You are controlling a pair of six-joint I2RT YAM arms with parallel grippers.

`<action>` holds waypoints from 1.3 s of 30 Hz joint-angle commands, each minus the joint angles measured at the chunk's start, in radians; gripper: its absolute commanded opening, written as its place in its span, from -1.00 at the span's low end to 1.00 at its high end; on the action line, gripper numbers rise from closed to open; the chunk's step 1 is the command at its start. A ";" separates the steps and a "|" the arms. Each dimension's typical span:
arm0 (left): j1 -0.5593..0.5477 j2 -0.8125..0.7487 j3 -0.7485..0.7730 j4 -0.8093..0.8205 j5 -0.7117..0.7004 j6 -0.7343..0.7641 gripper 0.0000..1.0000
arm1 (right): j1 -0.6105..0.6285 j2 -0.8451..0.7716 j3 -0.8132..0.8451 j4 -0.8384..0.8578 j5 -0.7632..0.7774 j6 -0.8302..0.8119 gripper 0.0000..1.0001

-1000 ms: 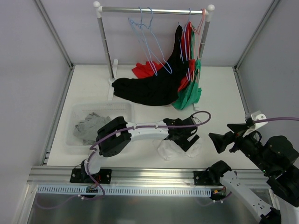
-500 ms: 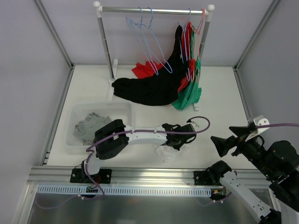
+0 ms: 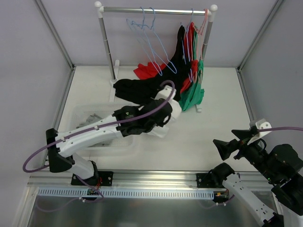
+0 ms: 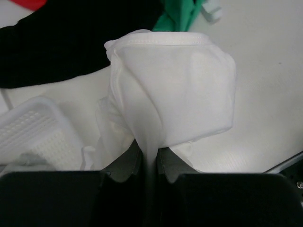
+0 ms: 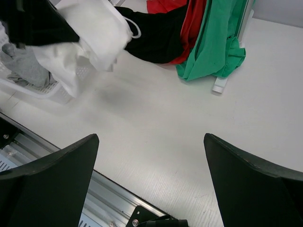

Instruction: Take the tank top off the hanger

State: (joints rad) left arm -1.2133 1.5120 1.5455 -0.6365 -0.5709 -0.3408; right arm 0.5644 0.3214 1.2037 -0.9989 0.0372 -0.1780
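As the left gripper (image 4: 149, 158) clamps it, white tank top (image 4: 180, 90) bunched just beyond the jaws

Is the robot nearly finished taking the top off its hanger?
It isn't doing that; it picked the top up from the table. The white tank top is off any hanger. It is pinched in the left arm's fingers and held up beside the basket. What is probably left is to set it down and let go.

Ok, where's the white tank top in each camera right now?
Top external: white tank top at centre, beside the basket.
Left wrist: fills mid-frame, pinched in the left gripper.
Right wrist: upper left.
Shared landmark: green garment, in all three.
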 commanded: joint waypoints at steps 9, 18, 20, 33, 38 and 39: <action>0.317 -0.349 -0.203 -0.192 -0.075 -0.128 -1.00 | -0.004 0.011 -0.010 0.086 -0.019 -0.014 0.99; 0.458 -0.343 -0.409 -0.106 -0.003 -0.210 -1.00 | -0.003 0.057 -0.038 0.149 -0.079 0.003 0.99; 0.485 -0.325 -0.456 -0.074 0.020 -0.219 -1.00 | -0.003 0.064 -0.042 0.160 -0.089 0.006 0.99; 0.548 -0.289 -0.525 0.000 0.055 -0.280 0.61 | -0.003 0.085 -0.058 0.164 -0.092 0.011 0.99; 0.548 -0.371 -0.492 -0.011 0.085 -0.248 0.97 | -0.004 0.180 -0.030 0.164 -0.045 0.023 0.99; 0.548 -0.413 -0.483 -0.017 0.101 -0.235 0.98 | -0.004 0.203 -0.020 0.167 -0.019 0.028 0.99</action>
State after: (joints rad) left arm -0.6724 1.1992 1.0130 -0.6590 -0.5030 -0.5919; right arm 0.5644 0.4446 1.1519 -0.8780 -0.0288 -0.1669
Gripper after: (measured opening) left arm 0.985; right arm 0.993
